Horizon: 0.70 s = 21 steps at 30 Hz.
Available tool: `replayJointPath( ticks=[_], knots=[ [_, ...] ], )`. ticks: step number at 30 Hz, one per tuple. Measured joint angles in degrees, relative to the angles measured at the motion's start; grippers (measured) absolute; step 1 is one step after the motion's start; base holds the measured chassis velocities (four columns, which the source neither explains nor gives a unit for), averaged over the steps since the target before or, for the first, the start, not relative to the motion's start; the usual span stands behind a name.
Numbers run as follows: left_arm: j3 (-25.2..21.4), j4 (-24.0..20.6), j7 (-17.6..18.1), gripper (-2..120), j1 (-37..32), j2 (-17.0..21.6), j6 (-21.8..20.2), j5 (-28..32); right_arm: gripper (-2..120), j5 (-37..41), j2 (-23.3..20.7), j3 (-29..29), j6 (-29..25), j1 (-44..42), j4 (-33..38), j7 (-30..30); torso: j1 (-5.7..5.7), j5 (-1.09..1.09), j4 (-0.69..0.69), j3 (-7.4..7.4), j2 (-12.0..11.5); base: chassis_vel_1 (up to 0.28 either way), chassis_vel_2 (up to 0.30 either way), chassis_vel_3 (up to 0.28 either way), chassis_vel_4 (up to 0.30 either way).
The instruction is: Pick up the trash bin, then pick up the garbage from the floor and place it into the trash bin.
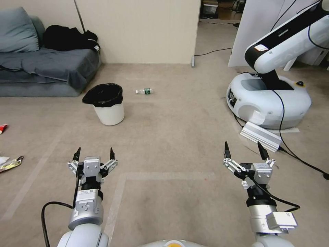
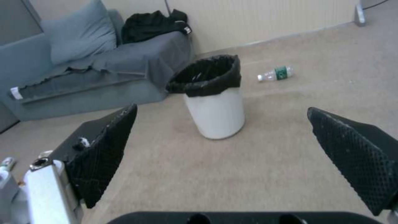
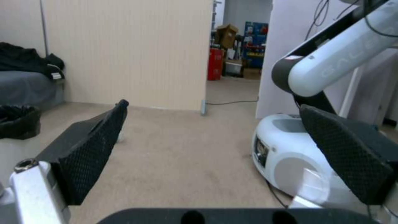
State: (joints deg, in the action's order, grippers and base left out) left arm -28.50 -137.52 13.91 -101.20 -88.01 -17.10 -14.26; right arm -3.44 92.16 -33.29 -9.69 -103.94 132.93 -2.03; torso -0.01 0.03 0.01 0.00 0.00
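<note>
From the head camera, the left gripper (image 1: 93, 152) and right gripper (image 1: 244, 148) are hovering over bare carpet, fingers spread wide, holding nothing. The trash bin (image 1: 107, 104) is standing upright far left beside the sofa (image 1: 44, 68), a bottle (image 1: 144, 91) lying just right of it. From the left wrist, the bin's black bag is folding over its white wall. From the right wrist, another robot's base (image 3: 286, 152) is sitting at the right.
</note>
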Motion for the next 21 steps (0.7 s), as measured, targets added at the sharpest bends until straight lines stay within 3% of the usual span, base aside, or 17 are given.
replayJointPath(
  ticks=[21],
  knots=[
    [-0.09,0.31,0.35,100,-0.35,-0.16,-0.07,-0.64,100,0.04,-0.03,0.09,0.16,0.10,-0.10,-0.18,0.00,-0.01,0.00,0.00,0.00,-0.238,0.242,0.235,-0.243]
  ],
)
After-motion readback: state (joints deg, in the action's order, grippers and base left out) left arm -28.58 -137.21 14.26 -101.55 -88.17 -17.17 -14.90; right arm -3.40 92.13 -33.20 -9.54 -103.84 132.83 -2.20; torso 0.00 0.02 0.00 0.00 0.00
